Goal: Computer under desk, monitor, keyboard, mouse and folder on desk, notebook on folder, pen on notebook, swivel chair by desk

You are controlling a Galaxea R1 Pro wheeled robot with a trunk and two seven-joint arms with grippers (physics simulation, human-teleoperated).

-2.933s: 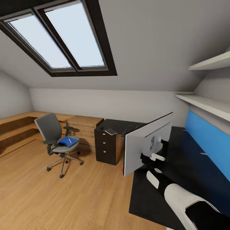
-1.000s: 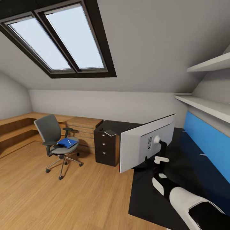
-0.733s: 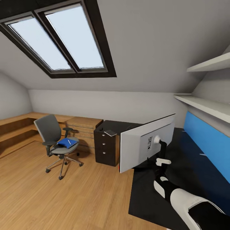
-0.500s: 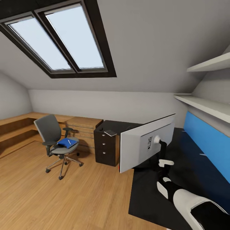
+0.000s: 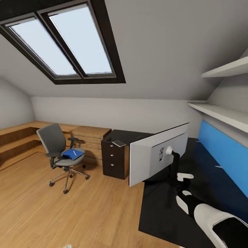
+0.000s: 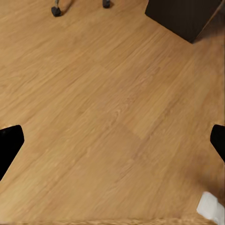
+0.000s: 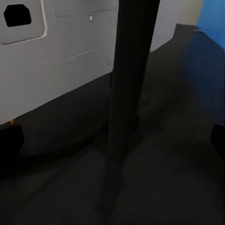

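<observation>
You see one monitor (image 5: pixel 158 154), one swivel chair (image 5: pixel 58 152), one blue folder (image 5: pixel 72 153), one drawer cabinet (image 5: pixel 114 156), and two wall shelves (image 5: pixel 224 113).

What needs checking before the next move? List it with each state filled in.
1. Monitor standing on the desk: ok.
2. Right tool apart from the monitor stand: ok.
3. Right tool holding nothing: ok.
4. Left tool open over bare wood floor: ok.
5. Folder moved to the desk: not ok; it lies on the swivel chair.
6. Keyboard and mouse beside the monitor: cannot tell.
</observation>
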